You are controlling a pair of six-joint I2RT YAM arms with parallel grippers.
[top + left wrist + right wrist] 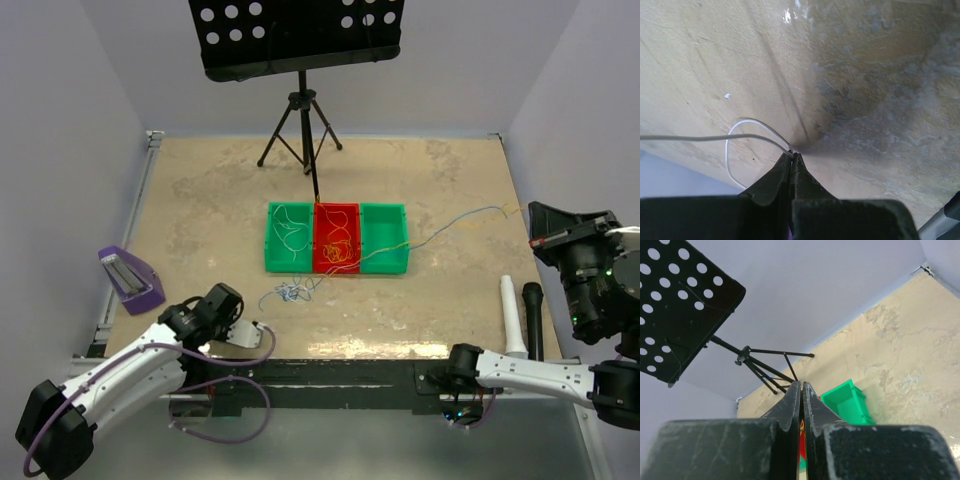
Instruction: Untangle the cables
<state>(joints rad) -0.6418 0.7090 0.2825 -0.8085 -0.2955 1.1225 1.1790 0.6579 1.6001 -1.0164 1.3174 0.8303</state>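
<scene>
The left gripper (792, 156) sits low over the surface (200, 200), its jaws closed tight on a thin white strand (740, 136) that loops away beside the fingertips. A small clump of cables (290, 292) (blue and white, too fine to tell one strand from another) lies on the surface just in front of the bins, near that gripper. The red bin (337, 236) between the two green bins (383, 240) holds yellow-orange strands, and the left green bin holds a white one. A long strand (460, 220) runs from the bins toward the raised right gripper (801, 385), whose jaws are pressed together. I cannot tell whether it actually pinches that strand. A music stand (300, 40) stands at the far edge.
</scene>
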